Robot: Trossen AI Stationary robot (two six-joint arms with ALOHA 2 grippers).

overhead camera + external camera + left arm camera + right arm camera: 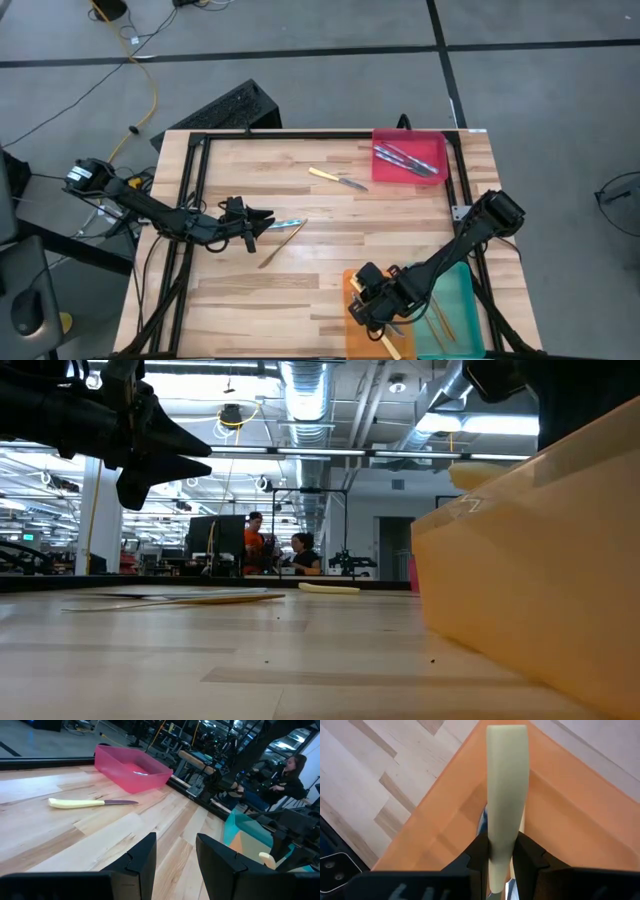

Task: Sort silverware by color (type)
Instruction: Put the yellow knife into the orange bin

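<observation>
My right gripper (376, 312) hangs over the orange tray (356, 338) at the table's near right, shut on a pale-yellow-handled utensil (506, 780). My left gripper (262, 222) stands open above the table's left middle, nothing between its fingers (175, 855). Just beyond it a light-blue-handled utensil (287, 224) and a tan wooden one (282, 244) lie flat on the wood. A yellow-handled knife (338, 180) lies flat farther back. Several utensils lie in the red tray (432, 143). My right gripper pinches the yellow handle partway along its length (501, 845) between its two fingers. The fingers slant down from above, and the handle runs along them, its broad free end (507, 740) sticking out past the fingertips over the orange tray. Whether it touches the tray does not show.
A teal tray (462, 290) with tan wooden utensils stands beside the orange one at the near right. A black frame rail (300, 135) runs along the table's far and side edges. People sit in the room beyond the table (300, 555).
</observation>
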